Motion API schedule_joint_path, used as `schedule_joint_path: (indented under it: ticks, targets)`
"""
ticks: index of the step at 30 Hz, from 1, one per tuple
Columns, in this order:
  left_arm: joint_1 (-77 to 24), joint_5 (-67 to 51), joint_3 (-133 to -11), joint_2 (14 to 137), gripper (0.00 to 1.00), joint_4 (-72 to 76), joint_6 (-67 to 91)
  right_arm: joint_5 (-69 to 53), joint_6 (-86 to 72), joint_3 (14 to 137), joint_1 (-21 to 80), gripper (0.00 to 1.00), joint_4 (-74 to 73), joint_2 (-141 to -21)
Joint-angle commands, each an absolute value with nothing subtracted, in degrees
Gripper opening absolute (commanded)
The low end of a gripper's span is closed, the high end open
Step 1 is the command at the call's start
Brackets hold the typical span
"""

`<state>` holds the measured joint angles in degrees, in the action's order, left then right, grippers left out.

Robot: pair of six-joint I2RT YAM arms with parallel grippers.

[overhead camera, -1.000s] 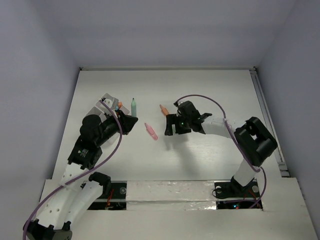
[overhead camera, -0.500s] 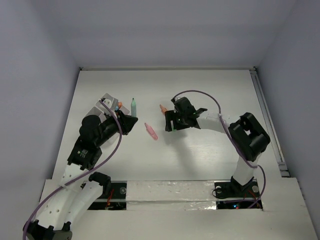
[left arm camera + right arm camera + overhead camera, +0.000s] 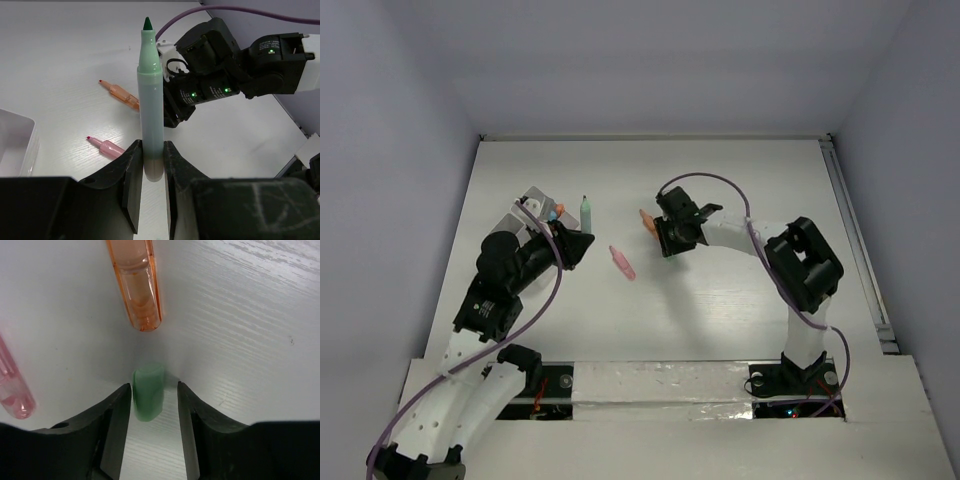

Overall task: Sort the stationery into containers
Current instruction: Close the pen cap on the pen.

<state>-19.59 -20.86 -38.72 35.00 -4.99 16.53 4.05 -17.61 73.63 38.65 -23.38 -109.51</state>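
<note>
My left gripper [image 3: 576, 243] [image 3: 152, 150] is shut on the lower end of an uncapped green marker [image 3: 586, 212] [image 3: 150, 100], which it holds upright above the table. My right gripper [image 3: 666, 240] [image 3: 154, 390] is down at the table with its jaws on either side of a small green cap [image 3: 148, 397]. The left jaw is close against the cap and a gap shows on the right. An orange marker [image 3: 647, 219] [image 3: 137, 285] lies just beyond the cap. A pink marker [image 3: 622, 262] [image 3: 107, 146] lies between the arms. The white containers [image 3: 532, 196] [image 3: 17, 140] stand by the left arm.
The right arm's purple cable [image 3: 720, 195] arcs over the table behind its wrist. A rail [image 3: 850, 240] runs along the table's right edge. White walls close in the back and both sides.
My right gripper has moved left and back toward the orange marker and its jaws have narrowed around the green cap. The left gripper and its green marker have stayed put.
</note>
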Motion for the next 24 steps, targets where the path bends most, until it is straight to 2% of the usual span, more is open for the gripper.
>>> schedule_joint_path:
  ticks: [1, 10, 17, 18, 19, 22, 23, 24]
  targets:
    - [-19.2, -22.1, -40.0, 34.1, 0.0, -2.3, 15.7, 9.1, -15.1, 77.3, 40.3, 0.49, -29.5, -111.2]
    - [-19.2, -22.4, -40.0, 32.7, 0.0, -2.4, 15.6, 15.8, -12.6, 83.8, 42.5, 0.51, -36.4, -117.2]
    - [-19.2, -23.0, -40.0, 32.3, 0.0, -2.3, 15.6, 16.1, -11.4, 86.7, 42.5, 0.46, -38.8, -119.4]
    - [-19.2, -23.1, -40.0, 32.3, 0.0, -2.3, 15.6, 16.3, -11.3, 87.3, 42.5, 0.44, -39.1, -119.6]
    - [-19.2, -23.1, -40.0, 32.3, 0.0, -2.3, 15.6, 16.3, -11.2, 87.4, 42.5, 0.36, -39.4, -120.1]
    - [-18.7, -23.5, -40.0, 32.4, 0.0, -2.1, 15.5, 16.6, -12.0, 86.9, 42.5, 0.22, -38.9, -120.2]
    - [-18.7, -23.6, -40.0, 32.4, 0.0, -2.0, 15.6, 16.6, -12.1, 86.7, 42.5, 0.13, -38.6, -119.7]
    - [-18.7, -23.6, -40.0, 32.4, 0.0, -2.1, 15.5, 16.6, -12.5, 86.3, 42.5, 0.09, -38.3, -119.4]
